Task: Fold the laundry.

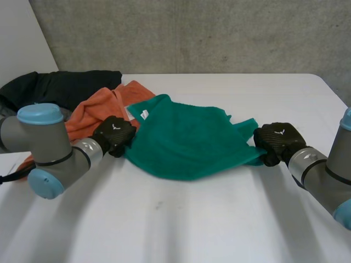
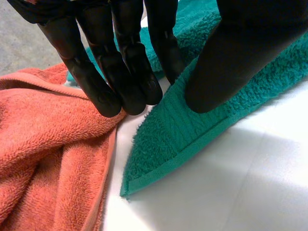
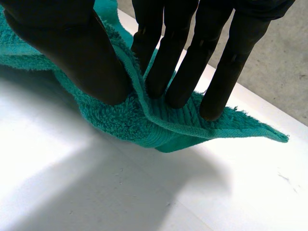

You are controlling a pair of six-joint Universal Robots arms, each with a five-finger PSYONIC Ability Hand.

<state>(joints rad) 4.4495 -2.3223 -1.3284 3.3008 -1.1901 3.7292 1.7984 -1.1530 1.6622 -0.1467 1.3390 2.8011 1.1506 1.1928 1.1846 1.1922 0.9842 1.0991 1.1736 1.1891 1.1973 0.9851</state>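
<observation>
Pinching green towel (image 1: 186, 145), left hand (image 1: 114, 134) partly hides orange towel (image 1: 90, 118).

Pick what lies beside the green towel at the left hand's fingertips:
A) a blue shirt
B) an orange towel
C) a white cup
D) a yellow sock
B: an orange towel lies bunched beside the green towel, right at the left hand's fingertips.

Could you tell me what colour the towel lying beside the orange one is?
The towel is teal green, clearest in the head view.
</observation>
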